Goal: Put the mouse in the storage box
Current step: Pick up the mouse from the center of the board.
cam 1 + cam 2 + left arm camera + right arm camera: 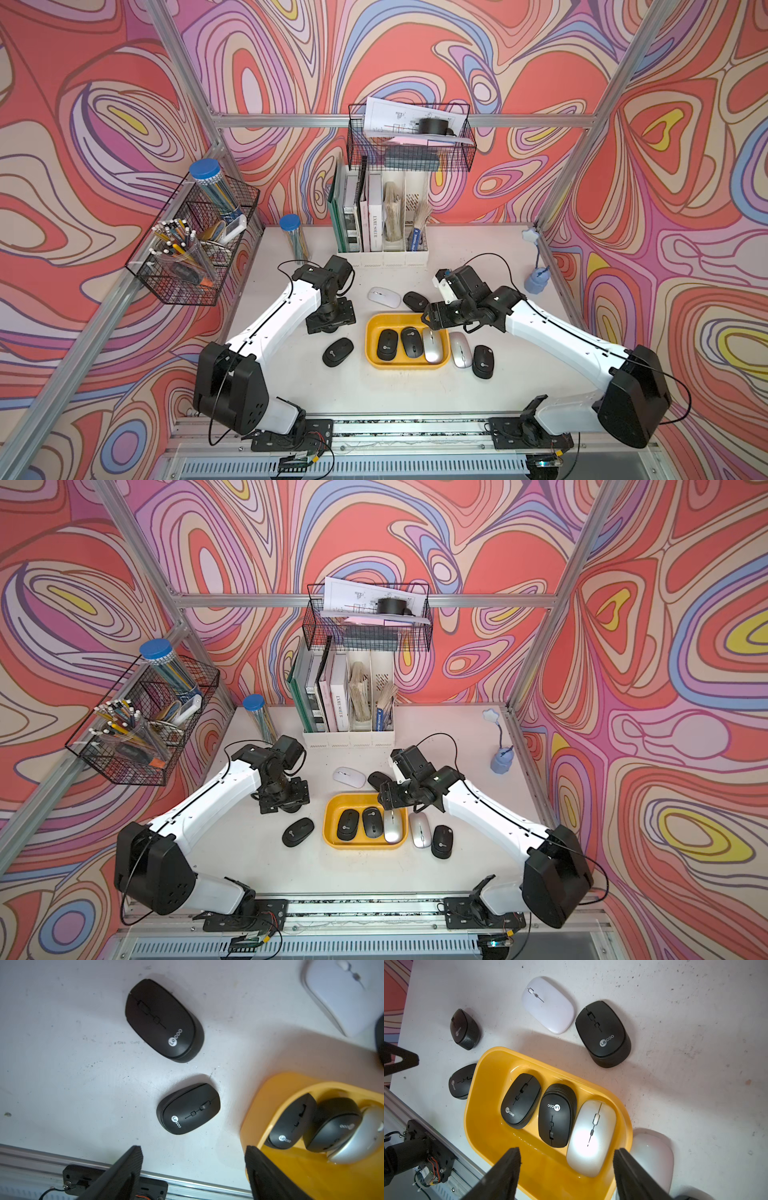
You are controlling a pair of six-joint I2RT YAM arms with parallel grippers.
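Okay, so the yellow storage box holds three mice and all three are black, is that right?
Not all black. The storage box holds three mice, but they are one black mouse, a second black mouse and a silver mouse, as the right wrist view shows.

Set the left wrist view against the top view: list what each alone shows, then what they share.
Left wrist only: a second black mouse, hidden from above under the left arm. Top view only: the file holder and a silver mouse outside the storage box. Both: the box holding three mice, the white mouse, one black mouse beside the box.
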